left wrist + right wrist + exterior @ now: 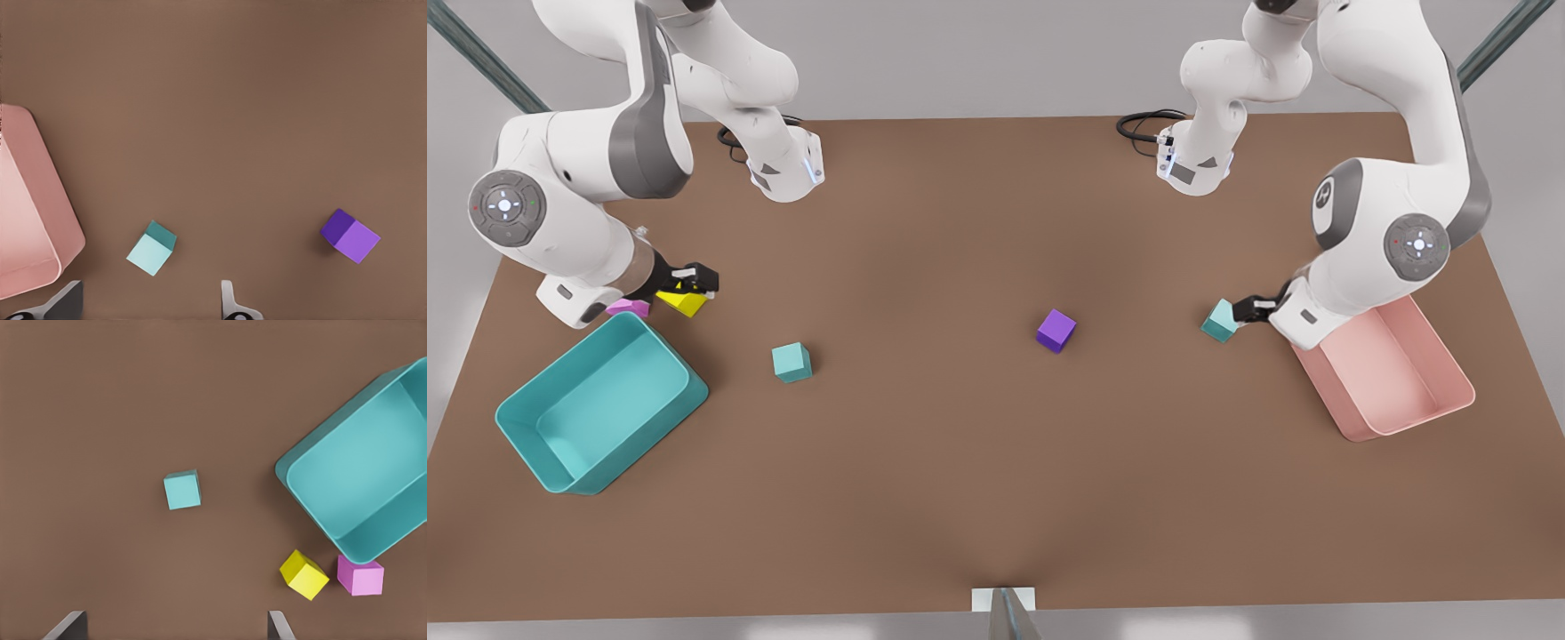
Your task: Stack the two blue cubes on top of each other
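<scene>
- At the front view's left, the right gripper (698, 283) hangs above the yellow cube (682, 302), its fingers (279, 628) spread wide apart, holding nothing; a pink cube (630, 308) lies just beside the yellow one, against the teal bin (596, 404)
- One blue cube (792, 362) rests alone on the brown table (996, 480), between the teal bin and the purple cube (1056, 331), well apart from both
- The other blue cube (1218, 321) sits near the pink bin (1387, 373); the left gripper (1249, 308) hovers just beside it, fingers (229, 303) apart, not clamped on it
</scene>
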Robot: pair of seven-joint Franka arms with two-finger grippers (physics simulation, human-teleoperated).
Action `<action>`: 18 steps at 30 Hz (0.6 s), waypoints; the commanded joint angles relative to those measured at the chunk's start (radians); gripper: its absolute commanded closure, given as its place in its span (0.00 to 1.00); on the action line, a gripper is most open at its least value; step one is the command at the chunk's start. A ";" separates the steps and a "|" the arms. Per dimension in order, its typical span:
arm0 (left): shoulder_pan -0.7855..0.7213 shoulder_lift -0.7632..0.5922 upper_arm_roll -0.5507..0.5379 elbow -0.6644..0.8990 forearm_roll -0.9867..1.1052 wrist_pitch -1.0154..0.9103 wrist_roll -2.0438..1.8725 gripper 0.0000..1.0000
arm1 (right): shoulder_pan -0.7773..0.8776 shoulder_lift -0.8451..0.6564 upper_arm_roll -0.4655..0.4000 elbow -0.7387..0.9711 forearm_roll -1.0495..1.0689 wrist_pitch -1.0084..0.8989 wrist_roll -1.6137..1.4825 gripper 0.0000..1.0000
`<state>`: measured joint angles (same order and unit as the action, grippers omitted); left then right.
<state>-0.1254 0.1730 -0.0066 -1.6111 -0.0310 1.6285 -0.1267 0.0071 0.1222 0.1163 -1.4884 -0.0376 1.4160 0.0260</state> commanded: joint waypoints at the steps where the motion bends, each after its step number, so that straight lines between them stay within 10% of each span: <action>1: 0.006 0.000 -0.001 0.000 0.000 0.005 -0.063 0.00 | -0.001 0.001 0.000 0.000 0.001 0.009 -0.001 0.00; 8: 0.007 -0.003 -0.006 0.002 0.002 0.002 -0.060 0.00 | 0.226 0.301 0.009 0.039 -0.065 0.317 0.094 0.00; 18: 0.009 -0.006 -0.004 0.014 -0.001 0.002 -0.060 0.00 | 0.090 0.258 0.006 -0.556 -0.021 1.018 0.034 0.00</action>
<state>-0.1164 0.1686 -0.0097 -1.5996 -0.0332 1.6311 -0.1651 0.0968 0.3723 0.1219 -2.0295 -0.0625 2.1392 0.0542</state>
